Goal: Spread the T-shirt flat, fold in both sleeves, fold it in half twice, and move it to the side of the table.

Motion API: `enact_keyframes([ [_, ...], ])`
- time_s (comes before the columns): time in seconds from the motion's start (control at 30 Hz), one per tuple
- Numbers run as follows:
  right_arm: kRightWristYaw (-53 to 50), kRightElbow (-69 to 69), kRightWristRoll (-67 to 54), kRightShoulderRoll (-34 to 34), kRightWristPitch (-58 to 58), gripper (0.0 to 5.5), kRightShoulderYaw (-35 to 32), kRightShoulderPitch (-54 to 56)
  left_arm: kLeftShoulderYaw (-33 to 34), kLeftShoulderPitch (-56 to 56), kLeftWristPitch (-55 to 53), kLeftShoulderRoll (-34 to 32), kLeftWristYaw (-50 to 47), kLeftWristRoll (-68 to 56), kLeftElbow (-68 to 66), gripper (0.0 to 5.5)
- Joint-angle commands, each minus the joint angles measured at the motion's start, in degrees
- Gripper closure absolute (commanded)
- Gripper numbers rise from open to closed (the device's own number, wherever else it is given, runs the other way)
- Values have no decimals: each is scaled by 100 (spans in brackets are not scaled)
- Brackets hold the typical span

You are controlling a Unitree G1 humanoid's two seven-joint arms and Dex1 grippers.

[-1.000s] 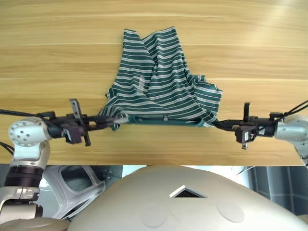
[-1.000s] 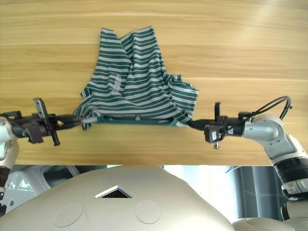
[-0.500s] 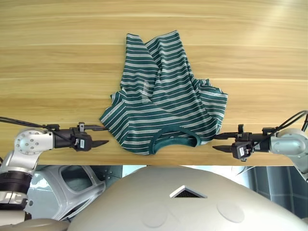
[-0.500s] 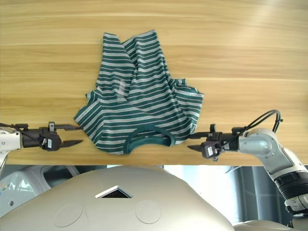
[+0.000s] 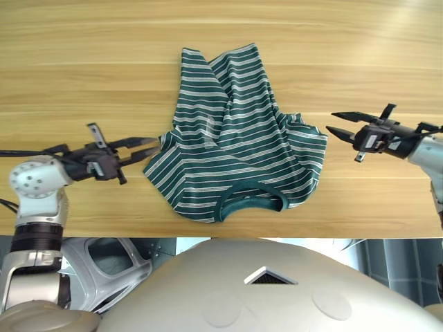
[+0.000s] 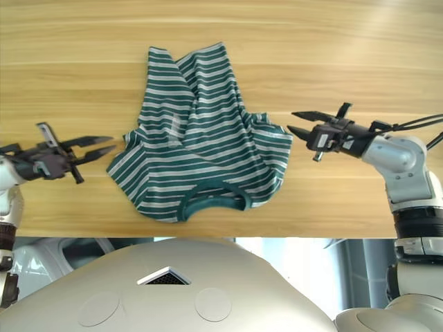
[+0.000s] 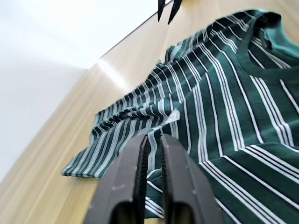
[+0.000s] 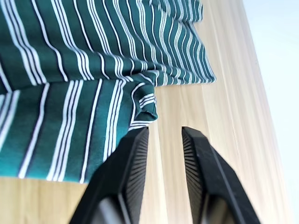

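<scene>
A green T-shirt with white stripes (image 5: 235, 138) lies crumpled on the wooden table (image 5: 83, 55), its dark green collar (image 5: 250, 197) toward the front edge. My left gripper (image 5: 154, 146) hovers nearly closed just off the shirt's left edge, holding nothing. My right gripper (image 5: 330, 122) stands open a little right of the shirt's right sleeve, also holding nothing. In the left wrist view the fingers (image 7: 135, 177) point at bunched striped cloth (image 7: 224, 93). In the right wrist view a folded sleeve edge (image 8: 145, 107) lies just ahead of the fingers (image 8: 131, 172).
The table's front edge (image 5: 104, 235) runs close below the collar. Bare wood stretches to the left, right and far side of the shirt. In the left wrist view, the right gripper's tips (image 7: 168, 7) appear far off.
The grippers let go of the stretched collar and the shirt dropped onto the table. Since then, both grippers have moved from the front edge up to the shirt's sides.
</scene>
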State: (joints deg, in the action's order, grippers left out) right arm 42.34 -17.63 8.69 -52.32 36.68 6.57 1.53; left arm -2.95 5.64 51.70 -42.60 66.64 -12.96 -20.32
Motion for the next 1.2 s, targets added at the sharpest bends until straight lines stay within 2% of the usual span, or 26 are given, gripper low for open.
enact_keyframes([
  [0.03, -40, -204, 370, 0, 124, 502, 169, 44, -271, -176, 191, 90, -77, 358, -302, 550],
  [0.1, 33, -254, 431, -51, 212, 545, 238, -35, -402, -232, 273, 113, -138, 546, -435, 550],
  [0.27, 147, -249, 499, -59, 315, 545, 421, -122, -562, -469, 515, 103, -617, 1372, -954, 550],
  [0.43, 122, -305, 639, 72, 317, 545, 615, -40, -718, -888, 602, -14, -1954, 3224, -1788, 550],
  [0.57, -488, -1106, 1852, 448, -58, 545, 1123, 541, -1032, -1059, 624, -72, -2765, 4051, -2070, 550],
  [0.63, -571, -1210, 1932, 401, -15, 545, 1194, 521, -1184, -1096, 571, -162, -3089, 4355, -2179, 550],
  [0.87, -414, -599, 1306, -175, 137, 545, 985, -428, -1531, -1094, 470, -411, -3883, 4760, -2241, 550],
  [1.2, -357, 350, 494, -737, 203, 545, 451, -1612, -1846, -1106, 383, -575, -4333, 4753, -2358, 550],
])
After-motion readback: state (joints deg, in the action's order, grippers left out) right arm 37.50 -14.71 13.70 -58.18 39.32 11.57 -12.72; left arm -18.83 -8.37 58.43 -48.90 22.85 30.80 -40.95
